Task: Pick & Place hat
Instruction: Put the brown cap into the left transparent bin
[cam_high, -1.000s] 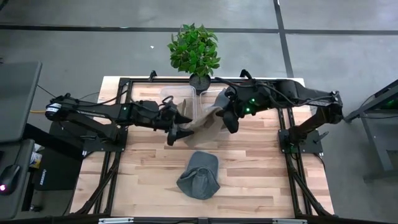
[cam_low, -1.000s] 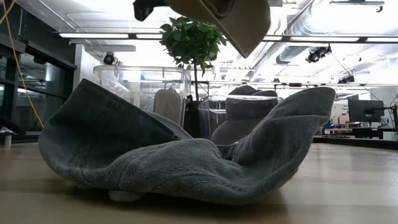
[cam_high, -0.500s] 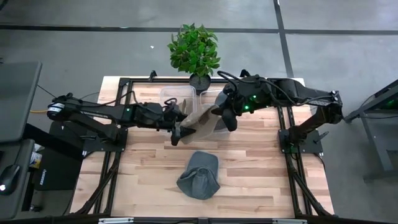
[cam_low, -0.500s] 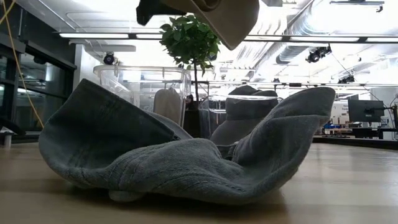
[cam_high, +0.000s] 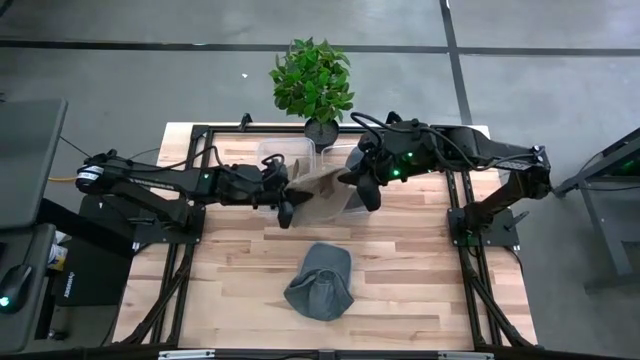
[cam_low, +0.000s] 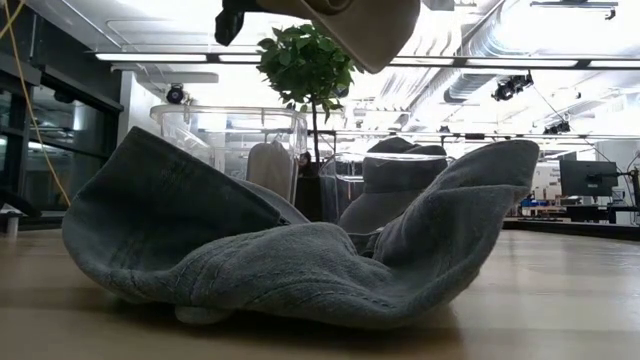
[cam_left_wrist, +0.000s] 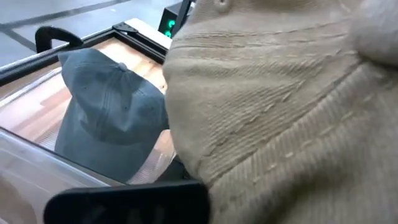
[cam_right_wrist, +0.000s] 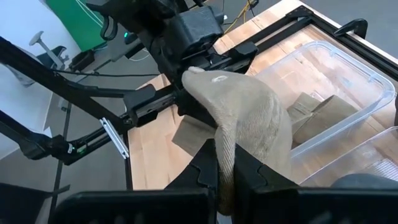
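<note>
Both hands clamp the beige hat in the air over the clear bins: left hand on one edge, right hand on the other. A potted plant stands behind. The low view shows a grey hat lying on the surface, blocking the bins.
</note>
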